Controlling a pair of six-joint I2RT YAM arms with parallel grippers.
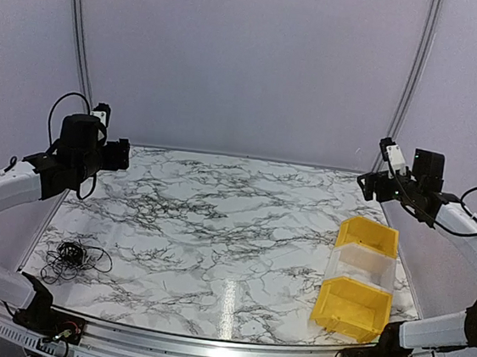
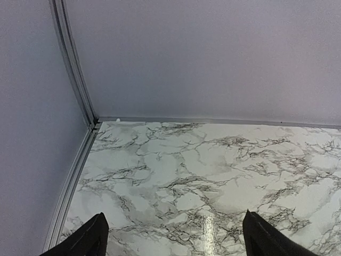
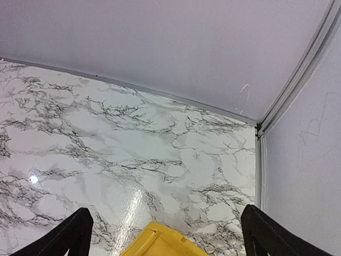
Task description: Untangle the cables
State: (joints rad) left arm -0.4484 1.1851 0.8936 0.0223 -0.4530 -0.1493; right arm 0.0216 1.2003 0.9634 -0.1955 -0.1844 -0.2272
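Tangled black cables [image 1: 72, 257], table's near-left corner

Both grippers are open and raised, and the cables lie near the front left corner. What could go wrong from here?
1. The cables are thin and dark on dark-veined marble, so the left gripper may pinch several strands and tighten the tangle.
2. The bundle lies near the left edge of the table; a pull might drag it off.
3. The right gripper is far off; reaching over could bump the yellow bins.

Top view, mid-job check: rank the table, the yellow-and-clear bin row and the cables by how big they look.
Largest: the table.
Next: the bin row.
Smallest: the cables, a loose tangle near the table's left edge.
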